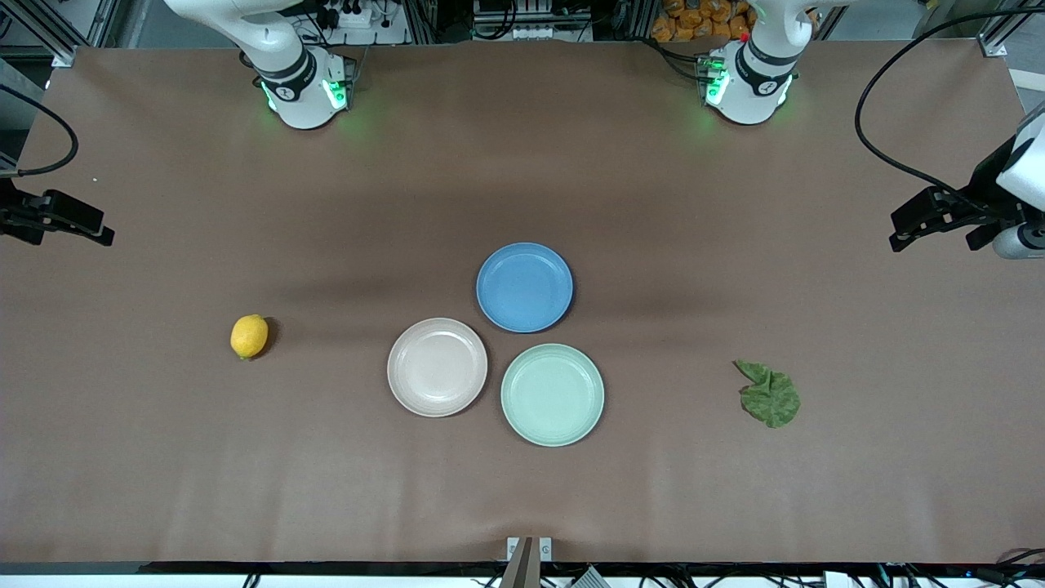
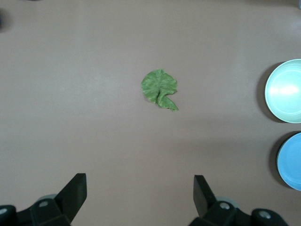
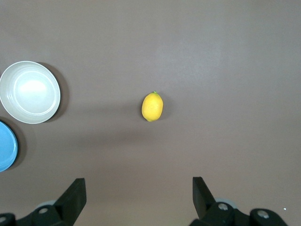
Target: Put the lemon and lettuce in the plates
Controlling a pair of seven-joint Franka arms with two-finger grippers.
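Note:
The yellow lemon (image 1: 249,336) lies on the brown table toward the right arm's end; it also shows in the right wrist view (image 3: 152,106). The dark green lettuce leaf (image 1: 770,396) lies toward the left arm's end and shows in the left wrist view (image 2: 160,88). The pink-beige plate (image 1: 437,367) and the mint green plate (image 1: 552,394) sit side by side at the table's middle, both empty. My right gripper (image 1: 69,231) (image 3: 138,184) hangs open and empty high over its end of the table. My left gripper (image 1: 935,235) (image 2: 139,183) hangs open and empty high over its end.
A blue plate (image 1: 524,287), empty, sits close to the two other plates and lies farther from the front camera than they do. The mint plate (image 2: 284,90) and blue plate (image 2: 290,161) show in the left wrist view, the pink plate (image 3: 29,92) in the right wrist view.

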